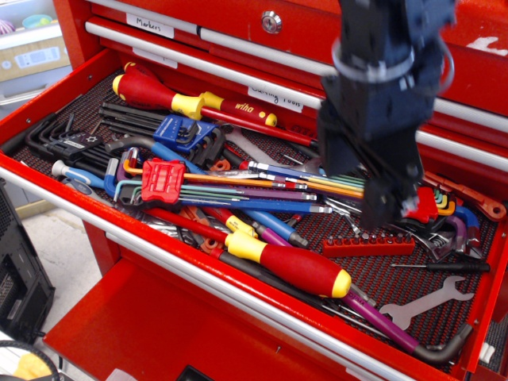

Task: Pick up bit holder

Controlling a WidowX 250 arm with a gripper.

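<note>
Red drawer; bit holder just below jaws, untouched.

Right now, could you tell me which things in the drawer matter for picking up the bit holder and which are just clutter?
Job:
bit holder
gripper

Lying about:
big screwdriver
red hex-key clip
blue hex-key set
spanner
</note>
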